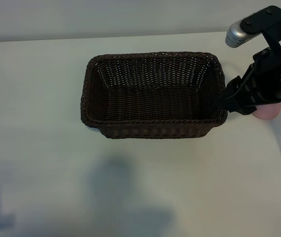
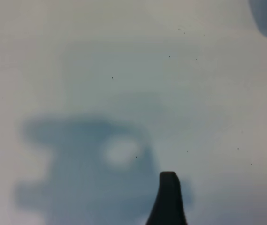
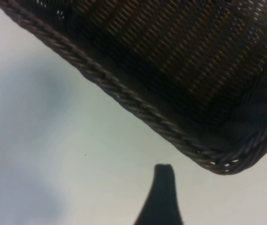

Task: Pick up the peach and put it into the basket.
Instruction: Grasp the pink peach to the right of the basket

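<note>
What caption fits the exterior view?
Right gripper hovers open beside the empty basket, hiding most of the peach on the table.

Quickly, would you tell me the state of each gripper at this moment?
Left gripper: outside the exterior view, open, holding nothing.
Right gripper: open, empty, at the basket's right end, the peach on the table behind it.

The exterior view looks steeply down on the worktop (image 1: 41,163), with the basket (image 1: 152,94) at upper centre. The right wrist view sits close over one basket (image 3: 180,70) corner, filling its upper right (the one thing it shares with the exterior view). The left wrist view faces bare worktop (image 2: 124,56) at close range.
</note>
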